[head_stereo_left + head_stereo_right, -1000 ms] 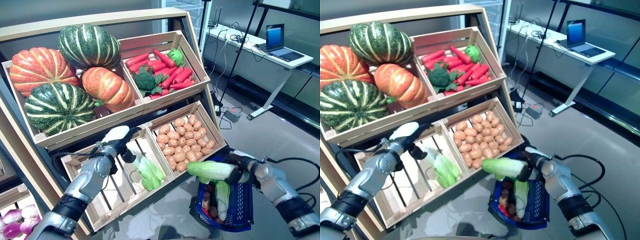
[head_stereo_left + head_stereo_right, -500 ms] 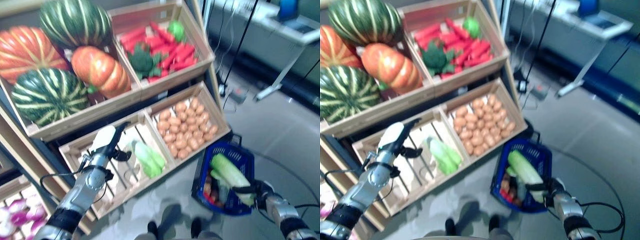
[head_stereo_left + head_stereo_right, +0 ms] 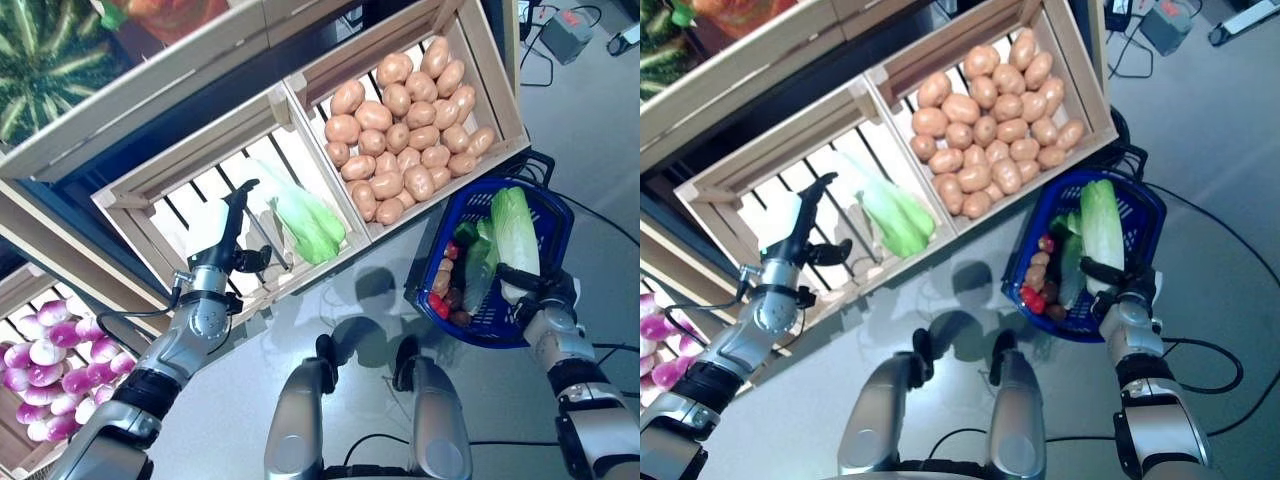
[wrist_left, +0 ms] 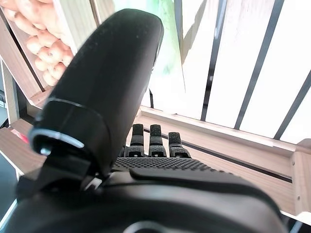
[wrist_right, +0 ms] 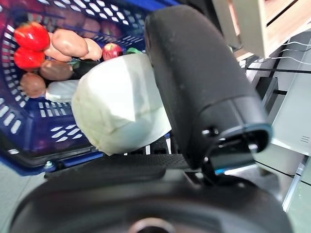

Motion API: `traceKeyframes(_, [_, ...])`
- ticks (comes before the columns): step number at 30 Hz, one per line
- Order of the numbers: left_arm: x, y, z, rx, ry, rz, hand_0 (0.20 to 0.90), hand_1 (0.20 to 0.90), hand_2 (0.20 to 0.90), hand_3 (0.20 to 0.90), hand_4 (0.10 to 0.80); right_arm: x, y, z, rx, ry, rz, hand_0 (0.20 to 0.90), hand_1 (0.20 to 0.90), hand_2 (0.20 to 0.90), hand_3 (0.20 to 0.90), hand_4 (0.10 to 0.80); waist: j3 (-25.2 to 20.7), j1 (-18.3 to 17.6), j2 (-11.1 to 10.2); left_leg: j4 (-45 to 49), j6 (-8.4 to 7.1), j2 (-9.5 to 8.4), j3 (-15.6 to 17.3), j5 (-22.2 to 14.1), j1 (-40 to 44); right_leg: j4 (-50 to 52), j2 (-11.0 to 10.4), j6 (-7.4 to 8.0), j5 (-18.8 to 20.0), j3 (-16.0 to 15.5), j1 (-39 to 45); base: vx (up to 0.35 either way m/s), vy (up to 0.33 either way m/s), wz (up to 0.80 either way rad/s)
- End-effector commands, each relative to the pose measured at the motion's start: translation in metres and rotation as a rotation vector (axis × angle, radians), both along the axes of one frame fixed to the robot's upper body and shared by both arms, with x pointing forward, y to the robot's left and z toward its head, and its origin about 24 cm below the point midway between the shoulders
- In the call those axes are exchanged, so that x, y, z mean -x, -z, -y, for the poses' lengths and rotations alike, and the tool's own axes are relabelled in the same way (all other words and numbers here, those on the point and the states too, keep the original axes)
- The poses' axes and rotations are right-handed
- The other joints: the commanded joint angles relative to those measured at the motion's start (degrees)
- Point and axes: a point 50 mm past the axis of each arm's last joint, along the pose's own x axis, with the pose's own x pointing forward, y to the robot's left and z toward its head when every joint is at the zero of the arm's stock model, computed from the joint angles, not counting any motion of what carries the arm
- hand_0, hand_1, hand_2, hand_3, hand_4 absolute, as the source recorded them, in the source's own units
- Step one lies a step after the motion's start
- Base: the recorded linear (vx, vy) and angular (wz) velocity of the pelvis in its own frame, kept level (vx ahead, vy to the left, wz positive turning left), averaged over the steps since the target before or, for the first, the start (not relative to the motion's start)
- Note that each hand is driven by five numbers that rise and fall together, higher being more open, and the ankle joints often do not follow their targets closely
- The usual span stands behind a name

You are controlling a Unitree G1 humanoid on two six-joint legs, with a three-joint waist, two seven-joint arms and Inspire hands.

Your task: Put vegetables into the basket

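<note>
Currently, your right hand (image 3: 541,296) (image 3: 538,334) is gripping the cabbage (image 3: 516,232) by its base, its long axis pointing away over the basket; your left hand (image 3: 226,236) is hanging relaxed, empty, by the crate (image 3: 150,232).

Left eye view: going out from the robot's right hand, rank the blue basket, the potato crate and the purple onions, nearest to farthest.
From the right hand:
1. Blue basket, right at the hand, on the floor.
2. Potato crate, up and to the left on the shelf.
3. Purple onions, far across at the lower left.
</note>
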Motion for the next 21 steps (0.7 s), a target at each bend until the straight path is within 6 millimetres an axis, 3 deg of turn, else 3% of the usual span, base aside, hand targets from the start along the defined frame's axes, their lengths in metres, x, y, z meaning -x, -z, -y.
traceKeyframes(1, [-0.001, -0.063, 0.015, 0.036, 0.094, 0.324, 0.900, 0.900, 0.900, 0.900, 0.800, -0.002, -0.058, 0.037, 0.080, 0.163, 0.234, 0.300, 0.300, 0.300, 0.300, 0.400, 0.05, 0.30, 0.61, 8.18, 1.11, -1.56, -0.17, -9.42, -1.99, 4.35, -0.93, -3.01, -3.56, -4.33, 1.80, -0.010, -0.012, 0.06])
traceKeyframes(7, [0.001, -0.075, 0.017, 0.055, 0.112, 0.379, 0.900, 0.900, 0.900, 0.900, 0.800, -0.002, -0.077, 0.051, 0.122, 0.218, 0.240, 0.300, 0.300, 0.300, 0.300, 0.400, 0.16, 0.27, 1.26, 16.84, 2.09, -1.69, 0.09, -12.22, -9.83, 13.90, -3.45, -3.47, -6.49, -3.31, -7.08, -0.013, -0.001, 0.06])
traceKeyframes(9, [0.002, -0.078, 0.018, 0.052, 0.121, 0.393, 0.900, 0.900, 0.900, 0.900, 0.800, -0.003, -0.087, 0.055, 0.146, 0.221, 0.243, 0.300, 0.300, 0.300, 0.300, 0.400, 0.18, 0.38, 1.54, 17.22, 1.82, -2.14, 0.01, -12.44, -10.80, 14.45, -3.47, -2.96, -6.54, -2.62, -8.52, -0.010, 0.014, 0.03])
traceKeyframes(12, [0.002, -0.083, 0.020, 0.031, 0.129, 0.414, 0.900, 0.900, 0.900, 0.900, 0.800, -0.005, -0.094, 0.056, 0.147, 0.223, 0.239, 0.300, 0.300, 0.300, 0.300, 0.400, 0.18, 0.14, 1.74, 19.78, 2.13, -2.07, 0.21, -12.94, -13.61, 17.03, -3.86, -3.39, -7.05, -2.06, -11.57, -0.018, 0.009, 0.03])
traceKeyframes(13, [0.001, -0.085, 0.020, 0.021, 0.132, 0.421, 0.900, 0.900, 0.900, 0.900, 0.800, -0.005, -0.094, 0.057, 0.149, 0.229, 0.225, 0.566, 0.566, 0.566, 0.566, 0.577, 0.18, 0.12, 1.81, 20.22, 2.22, -2.02, 0.29, -13.11, -14.06, 17.52, -3.86, -3.40, -7.15, -1.86, -12.20, 0.030, 0.016, 0.03])
traceKeyframes(14, [0.000, -0.089, 0.021, 0.003, 0.131, 0.427, 0.900, 0.900, 0.900, 0.900, 0.800, -0.005, -0.093, 0.059, 0.145, 0.221, 0.200, 0.900, 0.900, 0.900, 0.900, 0.800, 0.18, 0.20, 1.87, 19.71, 2.05, -2.08, 0.23, -13.23, -13.55, 17.06, -3.62, -2.96, -7.04, -1.62, -11.95, 0.000, 0.000, 0.00])
traceKeyframes(21, [-0.006, -0.105, 0.013, -0.092, 0.095, 0.446, 0.900, 0.900, 0.900, 0.900, 0.800, -0.006, -0.090, 0.059, 0.154, 0.185, 0.180, 0.900, 0.900, 0.900, 0.900, 0.800, 0.18, -0.31, 1.77, 19.14, 1.90, -1.49, 0.84, -13.39, -12.79, 16.73, -3.00, -2.59, -6.85, -0.93, -11.94, 0.010, 0.013, 0.00])
